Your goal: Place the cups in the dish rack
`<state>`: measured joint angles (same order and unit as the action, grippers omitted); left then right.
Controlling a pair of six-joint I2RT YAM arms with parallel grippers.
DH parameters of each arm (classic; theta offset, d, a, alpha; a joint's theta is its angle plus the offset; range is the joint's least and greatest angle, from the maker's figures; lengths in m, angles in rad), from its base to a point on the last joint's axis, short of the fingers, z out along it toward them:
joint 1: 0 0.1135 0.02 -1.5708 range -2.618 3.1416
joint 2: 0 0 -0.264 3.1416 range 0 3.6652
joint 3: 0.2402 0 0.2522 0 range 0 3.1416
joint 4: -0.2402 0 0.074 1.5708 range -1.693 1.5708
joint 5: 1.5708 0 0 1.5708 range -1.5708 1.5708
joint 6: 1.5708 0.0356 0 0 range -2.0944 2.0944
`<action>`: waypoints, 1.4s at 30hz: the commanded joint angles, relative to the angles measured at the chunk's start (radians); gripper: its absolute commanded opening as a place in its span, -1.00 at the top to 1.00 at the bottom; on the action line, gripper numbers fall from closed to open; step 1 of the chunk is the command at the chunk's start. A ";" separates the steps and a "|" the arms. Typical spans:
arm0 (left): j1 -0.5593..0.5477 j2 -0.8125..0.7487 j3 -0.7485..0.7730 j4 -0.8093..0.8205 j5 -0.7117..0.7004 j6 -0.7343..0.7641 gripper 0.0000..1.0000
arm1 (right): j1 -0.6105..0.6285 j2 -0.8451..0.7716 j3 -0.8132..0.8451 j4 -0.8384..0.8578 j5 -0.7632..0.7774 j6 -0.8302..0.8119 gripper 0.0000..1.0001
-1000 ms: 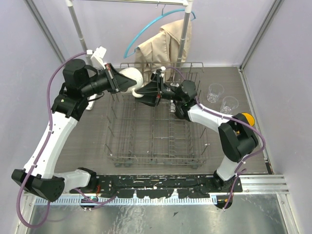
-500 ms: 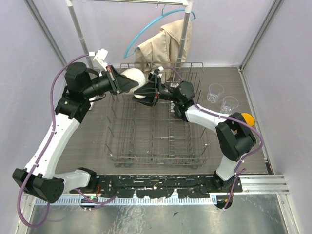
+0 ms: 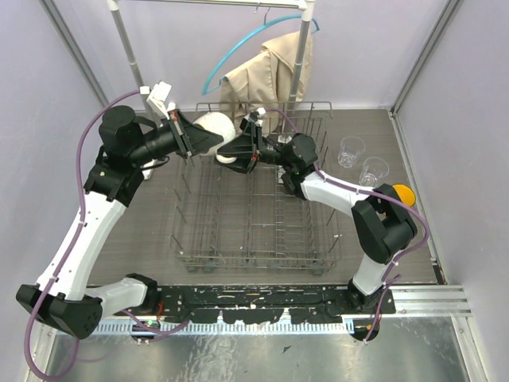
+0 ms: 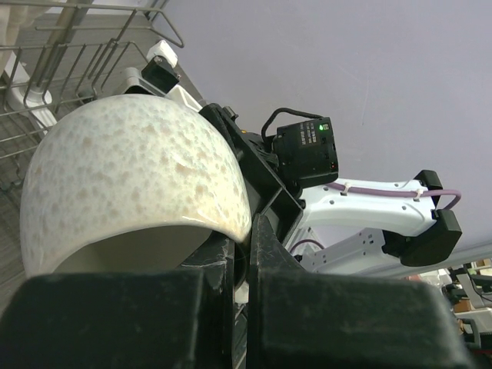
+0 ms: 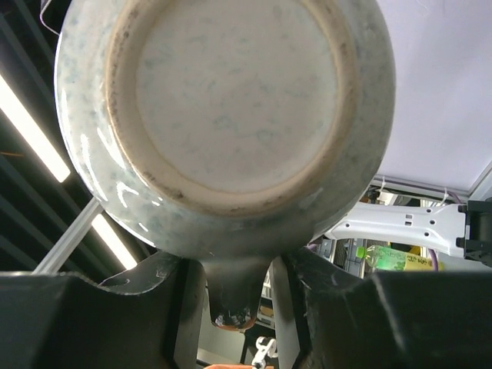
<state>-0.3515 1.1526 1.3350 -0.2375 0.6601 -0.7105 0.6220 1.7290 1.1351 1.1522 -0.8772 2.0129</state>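
The right tool [image 3: 226,151] has narrowed around the mug [image 3: 213,125] handle, though I cannot tell if it clamps yet. The left tool [image 3: 210,142] stays pinched on the rim, holding the mug above the rack [image 3: 254,224], far-left corner. This looks like a handover.

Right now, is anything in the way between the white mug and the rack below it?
Nothing visible. The white mug hangs over the rack's far-left corner, gripped by the left pincer; below are only the rack's own wires.
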 commanded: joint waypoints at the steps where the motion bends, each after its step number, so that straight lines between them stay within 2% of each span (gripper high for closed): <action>1: -0.007 -0.053 0.000 0.106 0.047 -0.001 1.00 | -0.006 -0.008 0.036 0.003 0.038 -0.013 0.21; 11: -0.046 -0.047 -0.024 0.123 0.037 0.006 1.00 | -0.004 -0.025 0.039 -0.085 0.060 -0.073 0.36; 15: -0.050 -0.048 -0.032 0.128 0.034 0.009 1.00 | -0.004 -0.035 0.030 -0.097 0.091 -0.092 0.51; 19: -0.054 -0.049 -0.044 0.127 0.037 0.014 1.00 | -0.005 -0.036 0.024 -0.102 0.124 -0.102 0.82; 23: -0.055 -0.049 -0.055 0.127 0.038 0.019 1.00 | -0.003 -0.033 0.032 -0.110 0.127 -0.102 0.87; 26: -0.055 -0.044 -0.060 0.127 0.037 0.022 1.00 | 0.000 -0.034 0.046 -0.138 0.116 -0.117 0.99; 33: -0.055 -0.034 -0.059 0.122 0.025 0.028 0.71 | 0.000 -0.061 0.033 -0.174 0.134 -0.167 0.99; 42: -0.055 -0.040 -0.048 0.067 -0.005 0.065 0.15 | -0.009 -0.089 -0.012 -0.158 0.194 -0.201 0.99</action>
<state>-0.3740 1.1412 1.2709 -0.1829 0.5900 -0.6647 0.6182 1.6958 1.1236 0.9920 -0.8104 1.8587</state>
